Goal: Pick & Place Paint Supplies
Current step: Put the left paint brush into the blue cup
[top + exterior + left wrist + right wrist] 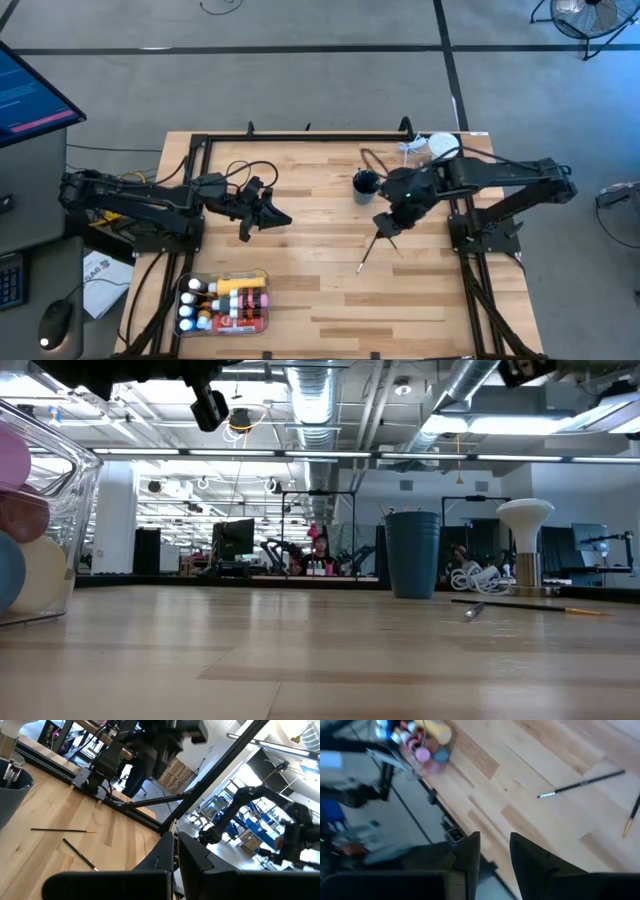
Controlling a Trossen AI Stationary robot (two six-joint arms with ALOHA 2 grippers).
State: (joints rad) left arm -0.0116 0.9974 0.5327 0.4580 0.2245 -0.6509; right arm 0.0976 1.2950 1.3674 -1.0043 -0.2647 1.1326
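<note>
Two thin dark-handled brushes lie flat on the wooden table (300,250). One brush (368,254) (580,784) has a light tip; the other brush (632,815) (80,855) lies beside it. My right gripper (383,226) (495,855) hovers above them, slanting down, open, with nothing between its fingers. Small paint tubes and bottles and a yellow bottle lie in a clear tray (225,300) (422,742) near the front left. My left gripper (286,219) (176,857) hangs level over the table's left middle, shut and holding nothing.
A dark blue cup (365,184) (412,553) stands at the back right, with a white-topped object (440,147) (525,545) and a coiled cable behind it. A black frame runs along the table's edges. Bare wood lies between the tray and the brushes.
</note>
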